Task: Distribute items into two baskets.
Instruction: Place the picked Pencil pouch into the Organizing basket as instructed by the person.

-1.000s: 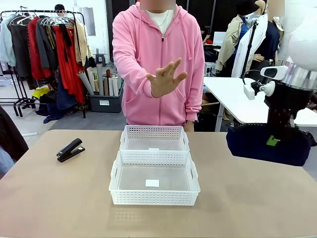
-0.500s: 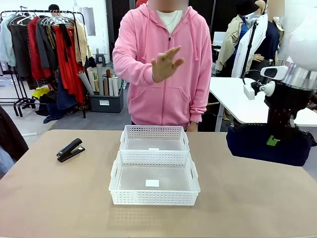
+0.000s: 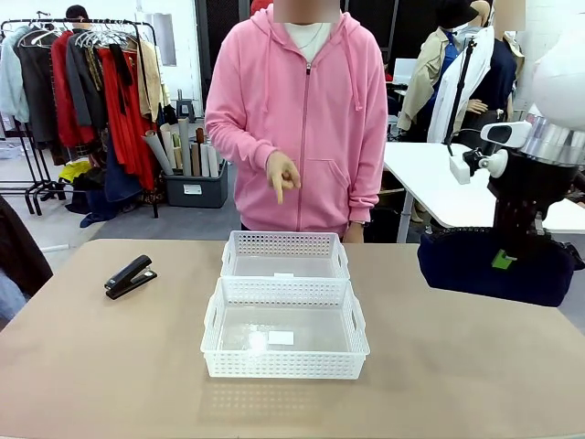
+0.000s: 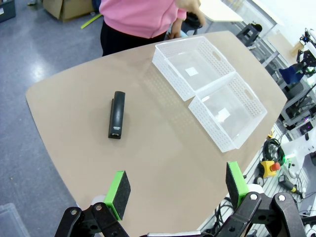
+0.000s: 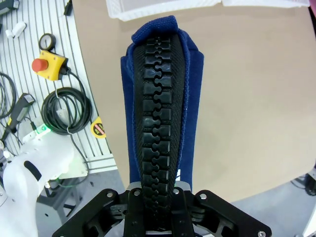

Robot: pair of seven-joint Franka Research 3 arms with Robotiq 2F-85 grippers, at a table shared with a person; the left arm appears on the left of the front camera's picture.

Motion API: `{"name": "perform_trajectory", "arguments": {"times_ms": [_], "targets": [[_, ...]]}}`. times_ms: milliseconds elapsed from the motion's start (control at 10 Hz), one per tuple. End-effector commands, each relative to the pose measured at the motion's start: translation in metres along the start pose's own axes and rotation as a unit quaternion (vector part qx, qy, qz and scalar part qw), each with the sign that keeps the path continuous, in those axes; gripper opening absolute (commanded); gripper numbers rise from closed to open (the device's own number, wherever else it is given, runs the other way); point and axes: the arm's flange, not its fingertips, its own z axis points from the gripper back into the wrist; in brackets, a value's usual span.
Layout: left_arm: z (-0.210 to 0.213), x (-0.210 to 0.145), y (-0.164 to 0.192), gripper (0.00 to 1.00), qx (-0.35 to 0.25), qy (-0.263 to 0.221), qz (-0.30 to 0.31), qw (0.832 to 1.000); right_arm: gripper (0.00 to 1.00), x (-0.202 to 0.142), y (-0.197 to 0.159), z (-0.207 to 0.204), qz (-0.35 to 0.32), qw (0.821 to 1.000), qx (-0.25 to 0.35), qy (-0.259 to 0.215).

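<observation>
Tabletop (image 3: 91,366) work is barely begun: both baskets (image 3: 285,366) are seen empty, the stapler (image 3: 129,276) lies untouched at left, the pouch (image 3: 475,273) is clamped at right by the right gripper (image 3: 503,261), and the left gripper (image 4: 176,186) is held wide apart.

1. The bench (image 3: 475,366) has a plain tan top with rounded corners.
2. A black stapler (image 3: 129,277) lies flat toward the far left corner, well apart from the baskets.
3. Two white lattice baskets sit mid-bench, long sides touching: the far basket (image 3: 285,243) toward the far edge, the near basket (image 3: 285,364) on its near side.
4. A dark blue pouch (image 3: 475,274) stands at the right edge; I cannot tell whether it rests on the top.
</observation>
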Motion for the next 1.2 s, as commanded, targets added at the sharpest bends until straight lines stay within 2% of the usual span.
{"name": "perform_trajectory", "arguments": {"times_ms": [0, 600, 900, 1100], "targets": [[0.001, 0.001, 0.0, 1.0, -0.005, -0.01, -0.005, 1.0, 0.0, -0.001, 0.002, 0.002, 0.0, 1.0, 0.0, 0.0], [0.001, 0.001, 0.0, 1.0, -0.005, -0.01, -0.005, 1.0, 0.0, 0.0, 0.0, 0.0, 0.0, 1.0, 0.0, 0.0], [0.001, 0.001, 0.0, 1.0, -0.005, -0.01, -0.005, 1.0, 0.0, 0.039, -0.035, 0.019, 0.056, 0.997, -0.024, -0.04], [0.001, 0.001, 0.0, 1.0, -0.005, -0.01, -0.005, 1.0, 0.0, 0.071, -0.06, 0.02, 0.096, 0.995, -0.001, -0.024]]}}
